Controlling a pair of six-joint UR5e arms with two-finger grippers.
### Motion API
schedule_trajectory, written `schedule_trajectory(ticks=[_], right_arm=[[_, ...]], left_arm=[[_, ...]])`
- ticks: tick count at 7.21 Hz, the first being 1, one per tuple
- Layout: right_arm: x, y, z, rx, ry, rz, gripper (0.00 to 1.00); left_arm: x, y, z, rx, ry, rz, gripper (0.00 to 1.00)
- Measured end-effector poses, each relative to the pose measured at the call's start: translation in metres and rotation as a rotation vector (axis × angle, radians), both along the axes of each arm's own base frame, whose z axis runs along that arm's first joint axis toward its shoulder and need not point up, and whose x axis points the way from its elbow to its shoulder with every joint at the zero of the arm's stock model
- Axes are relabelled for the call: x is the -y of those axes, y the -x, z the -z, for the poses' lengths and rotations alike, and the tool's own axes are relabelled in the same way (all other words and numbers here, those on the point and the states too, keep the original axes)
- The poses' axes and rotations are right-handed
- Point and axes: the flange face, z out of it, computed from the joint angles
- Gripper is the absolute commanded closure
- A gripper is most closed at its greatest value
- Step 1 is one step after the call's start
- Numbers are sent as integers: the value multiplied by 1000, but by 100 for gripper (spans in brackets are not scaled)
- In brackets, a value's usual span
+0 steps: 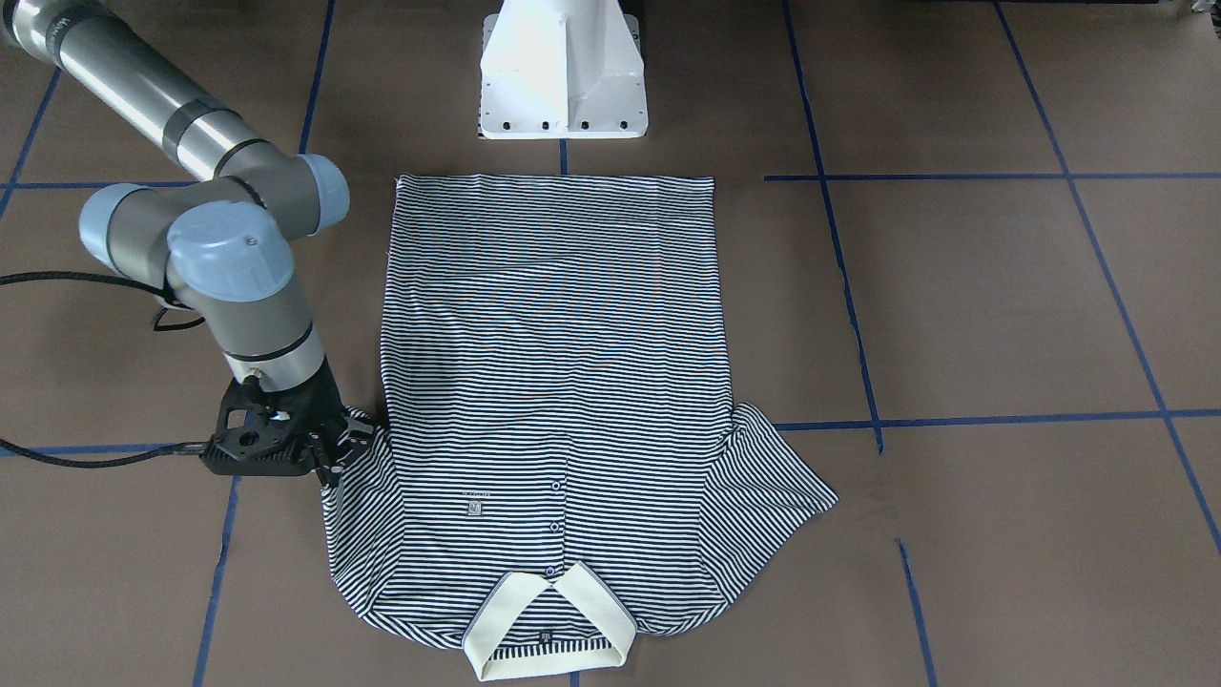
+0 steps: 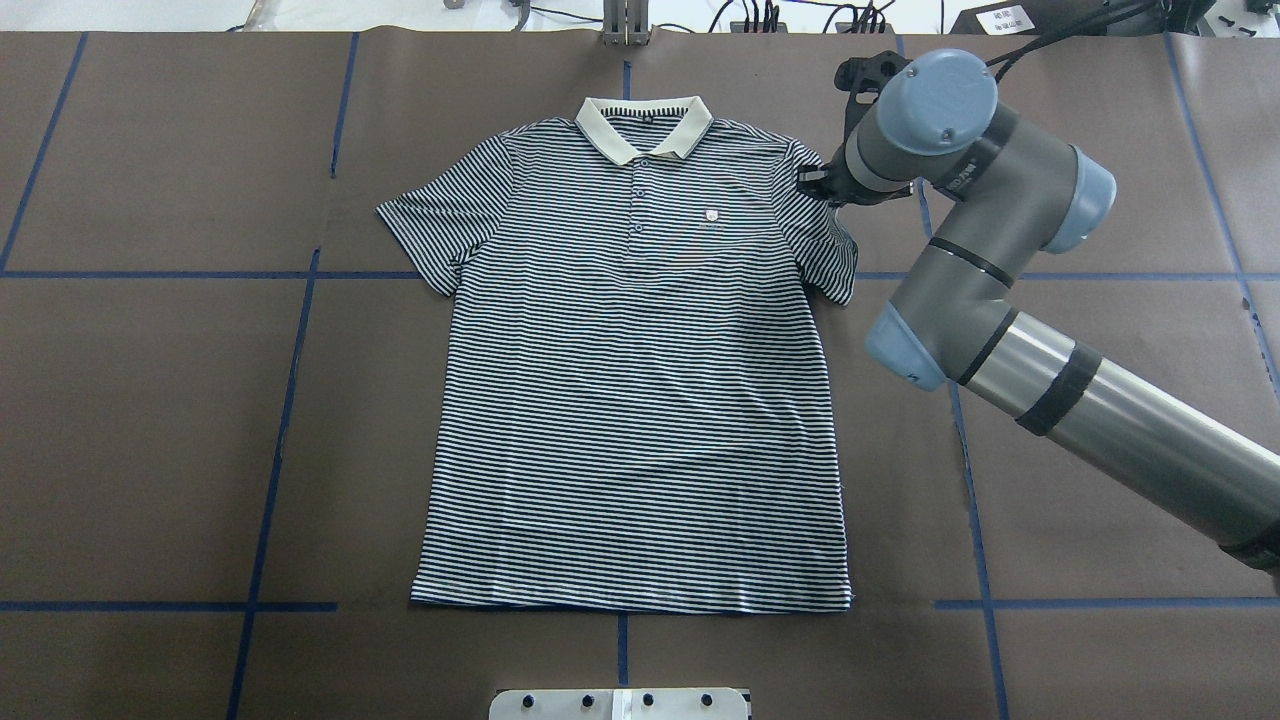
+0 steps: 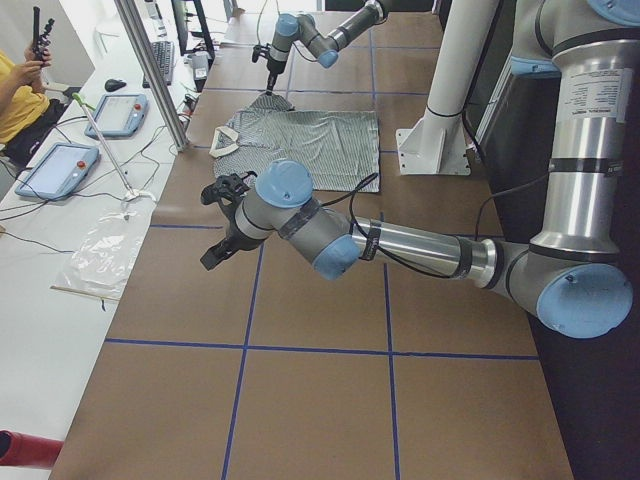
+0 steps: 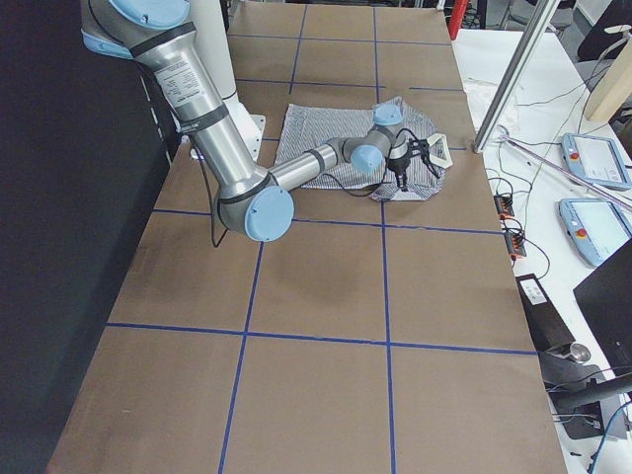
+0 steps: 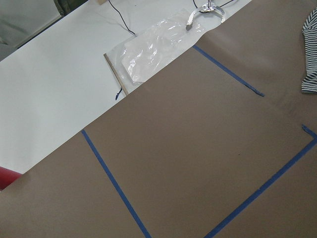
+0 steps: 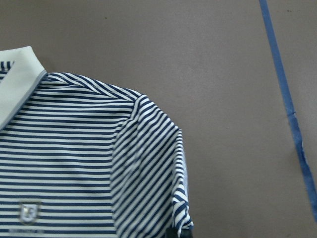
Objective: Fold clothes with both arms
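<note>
The clothes are one navy-and-white striped polo shirt [image 1: 553,363] [image 2: 640,400] lying flat and face up, its cream collar [image 2: 645,128] at the table's far side. My right gripper [image 1: 341,450] [image 2: 815,185] is down at the outer edge of the shirt's sleeve [image 6: 148,163], its fingers closed on the fabric. The right wrist view shows that sleeve, the shoulder and the chest logo [image 6: 28,212]. My left gripper [image 3: 214,256] hovers above bare table well away from the shirt, and shows only in the exterior left view, its fingers open.
The white pedestal base [image 1: 563,76] stands just behind the shirt's hem. Blue tape lines [image 2: 290,400] grid the brown table. Beyond the far edge a white bench holds a plastic bag [image 5: 153,49] and tablets [image 3: 60,165], with a person's sleeve [image 3: 15,105] nearby.
</note>
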Motion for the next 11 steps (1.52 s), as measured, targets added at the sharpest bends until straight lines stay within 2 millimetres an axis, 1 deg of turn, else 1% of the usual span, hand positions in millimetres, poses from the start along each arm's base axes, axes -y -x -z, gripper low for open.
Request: schedule_trajectory(ticks=[1, 2, 3, 4, 5, 6, 7, 8, 9, 10, 11], right_arm=[[-6, 33, 33, -2, 32, -59, 100], [-10, 66, 54, -6, 50, -115, 100], [-10, 95, 68, -18, 55, -161, 47], [-10, 114, 77, -29, 55, -183, 0], [-10, 123, 79, -31, 52, -188, 0], [-12, 127, 81, -23, 44, -183, 0], [-11, 123, 90, -10, 28, -166, 0], [-4, 107, 101, 10, 17, -134, 0], [14, 71, 106, 30, 17, -75, 0], [34, 17, 97, 42, 4, 5, 0], [48, -47, 78, 51, -24, 85, 0]], left_arm=[[0, 0, 0, 0, 0, 0, 0], [0, 0, 0, 0, 0, 0, 0], [0, 0, 0, 0, 0, 0, 0], [0, 0, 0, 0, 0, 0, 0], [0, 0, 0, 0, -1, 0, 0], [0, 0, 0, 0, 0, 0, 0], [0, 0, 0, 0, 1, 1, 0], [2, -1, 2, -2, 1, 3, 0], [6, -4, 11, -9, -14, 4, 0], [12, -19, 21, -34, -25, -2, 0], [17, -52, 31, -88, 5, -15, 0]])
